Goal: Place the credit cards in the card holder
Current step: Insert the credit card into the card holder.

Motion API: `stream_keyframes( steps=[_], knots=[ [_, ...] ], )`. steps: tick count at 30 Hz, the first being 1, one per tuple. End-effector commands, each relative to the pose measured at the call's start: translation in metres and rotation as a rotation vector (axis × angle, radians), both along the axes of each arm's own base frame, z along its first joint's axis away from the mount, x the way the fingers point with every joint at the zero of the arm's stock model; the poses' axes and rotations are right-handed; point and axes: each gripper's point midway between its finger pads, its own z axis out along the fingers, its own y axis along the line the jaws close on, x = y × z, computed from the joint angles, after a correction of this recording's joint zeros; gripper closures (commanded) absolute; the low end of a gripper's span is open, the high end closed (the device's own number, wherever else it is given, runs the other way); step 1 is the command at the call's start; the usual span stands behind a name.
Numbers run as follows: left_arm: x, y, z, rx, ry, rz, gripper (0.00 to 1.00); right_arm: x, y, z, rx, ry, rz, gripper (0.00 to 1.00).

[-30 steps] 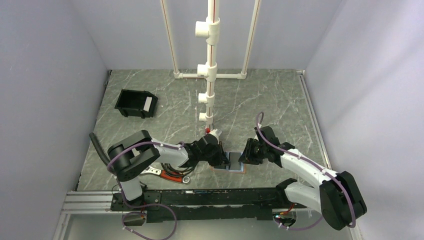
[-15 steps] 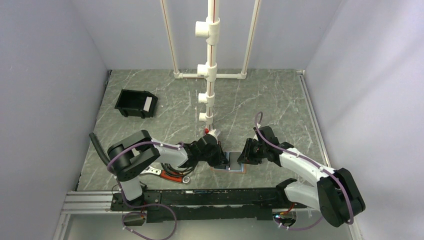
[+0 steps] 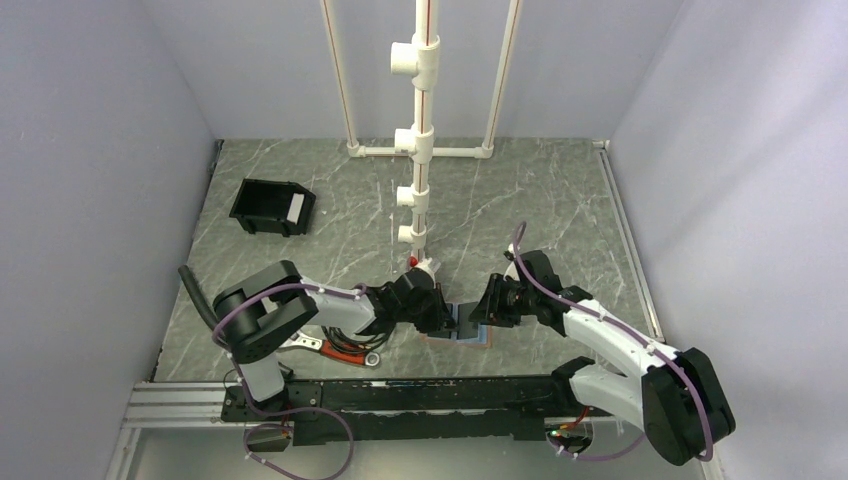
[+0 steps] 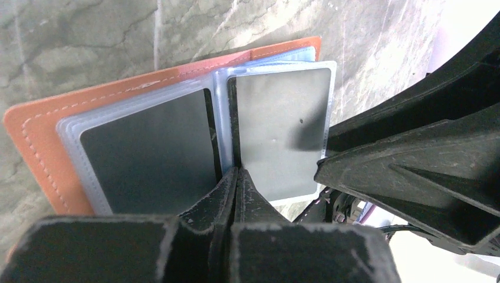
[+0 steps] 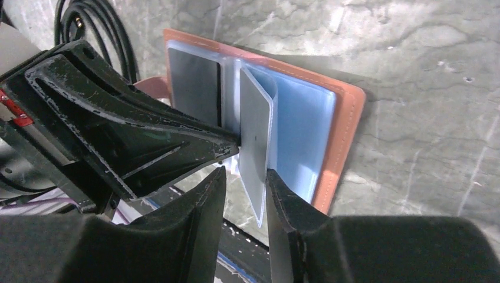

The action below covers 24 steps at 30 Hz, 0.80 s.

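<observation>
The card holder (image 4: 35, 141) lies spread open on the grey marbled worktop (image 3: 540, 200), near the front edge and between the two arms. Its rim is orange-brown with a line of pale stitching, and clear plastic leaves fan out from the spine. A dark card (image 4: 147, 153) sits in the leaf on the half nearer the left arm. A pale grey card (image 4: 280, 127) sits in a leaf on the other half, above a light blue lining. Both card faces show as plain flat colour in the wrist views.

The left gripper (image 4: 236, 174) is clenched, fingertips pressed together with nothing seen between them. Its tip bears down at the spine, just beside the inner edge of the pale grey card.

The right gripper (image 5: 244, 174) is released. Its jaws stand apart on either side of the leaf with the pale grey card, which is tilted up on edge off the blue half. A gap shows between that leaf and one finger (whether the other finger touches it I cannot tell).

Well apart, at the back left, sits a black bin (image 3: 262, 205) with a white label (image 3: 296, 208) too small to read. A white pipe frame (image 3: 425, 60) rises at the back, with a red stripe on its centre post.
</observation>
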Motion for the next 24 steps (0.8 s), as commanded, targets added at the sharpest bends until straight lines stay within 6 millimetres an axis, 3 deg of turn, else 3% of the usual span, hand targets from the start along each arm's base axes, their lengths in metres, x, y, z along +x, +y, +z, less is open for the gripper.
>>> stream_keyframes(
  steps=[1,6,8,12,20,24],
  knots=[
    [0.004,0.014,0.011,0.051,-0.058,0.002,0.92,0.009,0.017,0.025,0.084,-0.073,0.062,0.64],
    [0.004,0.028,0.051,0.021,-0.116,0.017,0.74,0.006,0.032,0.035,0.144,-0.090,0.135,0.59],
    [0.003,0.040,0.074,0.010,-0.143,0.039,0.67,0.006,0.037,0.038,0.142,-0.094,0.156,0.57],
    [0.000,0.072,0.097,0.021,-0.154,0.093,0.59,0.005,0.050,0.046,0.153,-0.121,0.199,0.52],
    [-0.002,0.152,0.128,0.089,-0.166,0.234,0.51,0.007,0.076,0.030,0.150,-0.084,0.243,0.51],
    [-0.006,0.181,0.144,0.125,-0.196,0.282,0.48,0.010,0.070,0.014,0.078,-0.056,0.220,0.51]
  ],
)
